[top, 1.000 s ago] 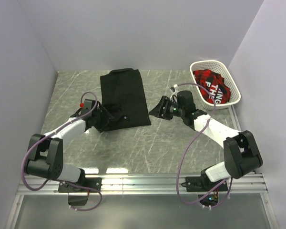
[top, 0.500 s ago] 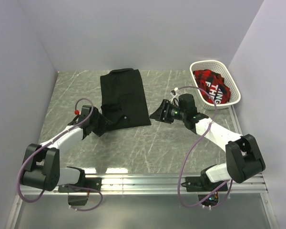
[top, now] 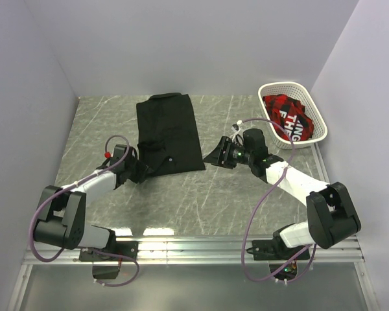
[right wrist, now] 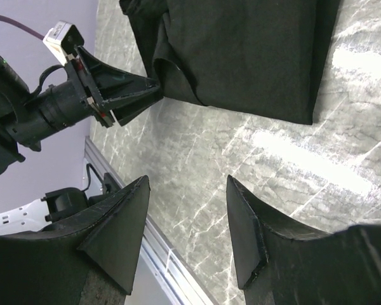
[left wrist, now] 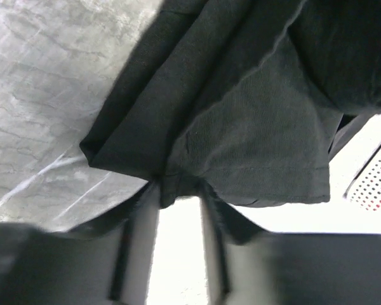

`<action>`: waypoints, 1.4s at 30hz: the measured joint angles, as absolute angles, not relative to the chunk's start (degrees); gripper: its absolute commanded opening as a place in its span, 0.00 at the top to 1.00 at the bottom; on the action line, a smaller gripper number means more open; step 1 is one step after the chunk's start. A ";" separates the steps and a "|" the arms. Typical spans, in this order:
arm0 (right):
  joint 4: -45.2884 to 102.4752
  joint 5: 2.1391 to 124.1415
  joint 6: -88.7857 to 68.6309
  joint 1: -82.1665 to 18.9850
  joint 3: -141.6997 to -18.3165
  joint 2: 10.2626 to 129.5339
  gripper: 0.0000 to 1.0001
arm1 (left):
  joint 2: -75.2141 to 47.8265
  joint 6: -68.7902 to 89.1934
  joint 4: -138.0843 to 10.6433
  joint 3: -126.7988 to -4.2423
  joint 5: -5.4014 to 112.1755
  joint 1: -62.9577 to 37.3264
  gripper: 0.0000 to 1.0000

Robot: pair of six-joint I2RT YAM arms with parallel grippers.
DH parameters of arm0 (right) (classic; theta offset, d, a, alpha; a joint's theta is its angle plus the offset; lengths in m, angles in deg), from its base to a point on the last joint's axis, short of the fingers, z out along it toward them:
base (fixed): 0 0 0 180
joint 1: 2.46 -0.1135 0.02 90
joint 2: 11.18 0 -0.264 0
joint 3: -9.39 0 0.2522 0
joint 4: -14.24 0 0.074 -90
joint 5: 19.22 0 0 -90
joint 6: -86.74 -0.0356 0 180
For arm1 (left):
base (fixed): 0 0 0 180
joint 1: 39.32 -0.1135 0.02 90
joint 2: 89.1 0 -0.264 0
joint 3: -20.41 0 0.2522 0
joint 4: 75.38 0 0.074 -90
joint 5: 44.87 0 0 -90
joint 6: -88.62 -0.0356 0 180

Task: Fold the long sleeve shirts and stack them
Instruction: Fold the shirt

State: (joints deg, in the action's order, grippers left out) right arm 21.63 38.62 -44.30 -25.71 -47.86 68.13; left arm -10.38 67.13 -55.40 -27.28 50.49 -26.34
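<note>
A black long sleeve shirt (top: 168,133) lies folded into a long strip on the marble table, its collar end toward the back. My left gripper (top: 142,170) is at its near left corner. In the left wrist view its two fingertips (left wrist: 178,190) are closing around a small fold of the shirt's (left wrist: 241,114) hem. The right wrist view shows the same gripper (right wrist: 153,86) tapering onto the fabric (right wrist: 241,51). My right gripper (top: 215,154) hovers just right of the shirt's near right corner. Its jaws (right wrist: 187,184) stand open, with only bare table between them.
A white basket (top: 292,85) stands at the back right with red and black clothing (top: 286,116) inside. Purple walls enclose the table on three sides. A metal rail (top: 194,249) runs along the near edge by the arm bases.
The left gripper stayed at the shirt's near left corner, and its jaws narrowed on the fabric. The right gripper shifted only slightly.
</note>
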 measured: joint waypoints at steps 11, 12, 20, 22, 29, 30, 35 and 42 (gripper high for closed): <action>21.58 38.03 -44.98 -25.71 -47.86 68.13 0.41 | -10.43 65.52 -53.13 -32.46 50.62 -26.19 0.96; 21.58 37.94 -45.15 -25.71 -47.86 68.13 0.41 | -10.40 65.25 -52.86 -33.54 50.56 -26.21 0.96; 21.58 37.68 -45.52 -25.71 -47.86 68.13 0.41 | -0.90 61.69 -51.33 -46.78 51.02 -26.21 0.94; 21.58 37.66 -45.57 -25.71 -47.84 68.13 0.41 | 3.26 60.47 -50.61 -51.04 51.41 -26.21 0.92; 21.60 37.72 -45.55 -25.71 -47.84 68.15 0.41 | 12.24 57.80 -47.97 -61.60 51.06 -26.58 0.90; 21.60 37.74 -45.46 -25.71 -47.84 68.15 0.41 | 12.85 57.80 -47.16 -62.67 50.78 -26.76 0.89; 21.60 38.49 -44.87 -25.71 -47.84 68.67 0.41 | 14.93 57.89 -45.30 -65.82 49.29 -28.09 0.77; 23.83 42.03 -42.22 -25.71 -49.45 70.88 0.41 | 18.43 57.38 -44.80 -68.88 49.92 -29.10 0.42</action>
State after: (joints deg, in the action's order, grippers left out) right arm 23.83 42.03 -42.22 -25.71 -49.45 70.88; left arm 18.43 57.38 -44.80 -68.88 49.92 -29.10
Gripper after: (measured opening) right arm 0.589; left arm 0.476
